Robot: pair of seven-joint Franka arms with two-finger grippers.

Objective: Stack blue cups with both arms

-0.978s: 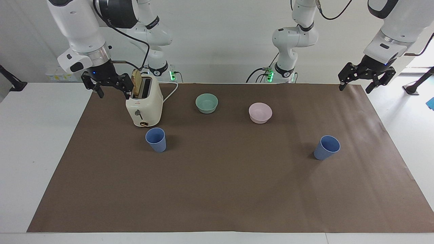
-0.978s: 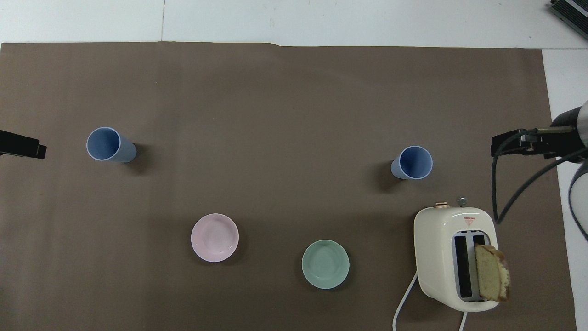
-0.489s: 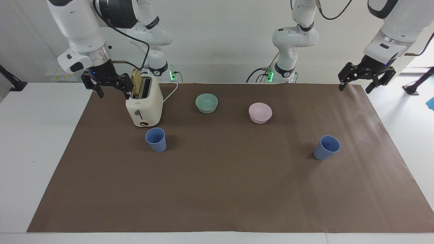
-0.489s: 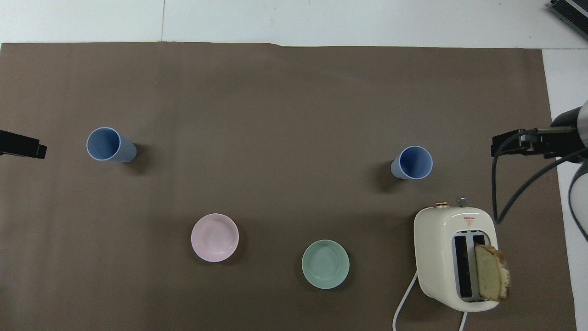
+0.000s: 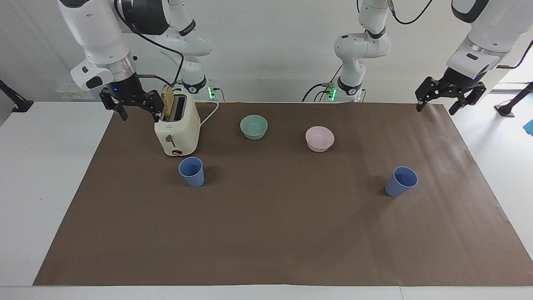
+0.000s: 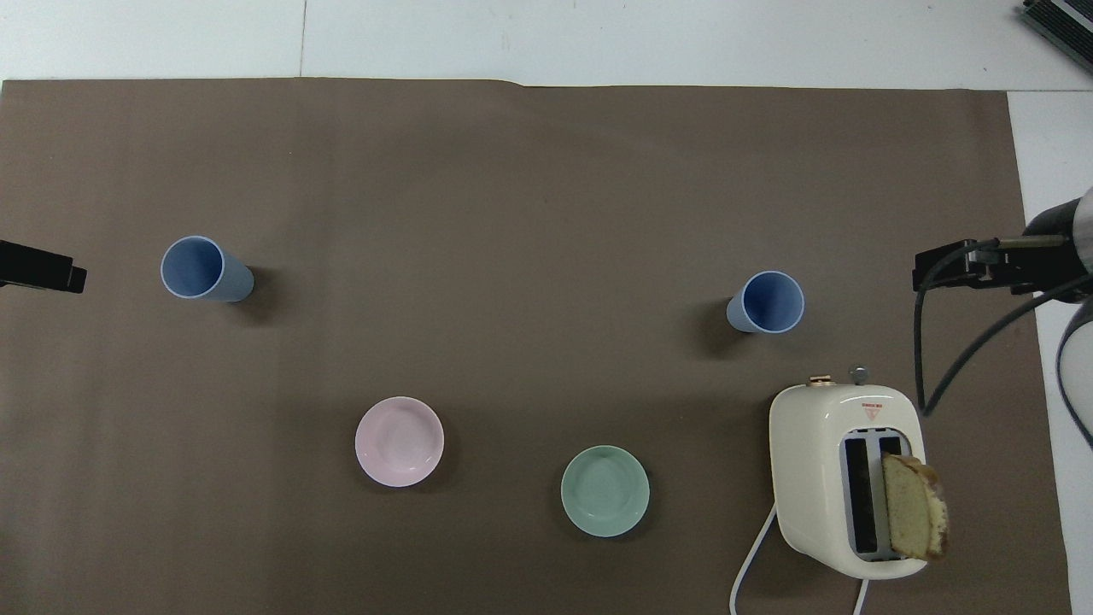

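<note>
Blue cups unmoved since a second ago, both arms static too. Facing view: two cups, one [image 5: 191, 171] just beside the toaster [image 5: 177, 131] and farther from the robots than it, one [image 5: 401, 181] toward the left arm's end. Two bowls: green [image 5: 254, 126], pink [image 5: 320, 138]. Right gripper [image 5: 133, 107] spread, empty, beside the toaster; left gripper [image 5: 449, 101] spread, empty, over the mat's edge [image 5: 458, 125].

Overhead view: same count, cups [image 6: 205, 269] [image 6: 767, 302] upright, well apart. One bread slice [image 6: 914, 518] in the toaster slot.

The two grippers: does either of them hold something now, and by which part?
Nothing is held. The left gripper and the right gripper are both open and empty; both blue cups stand untouched on the mat.
</note>
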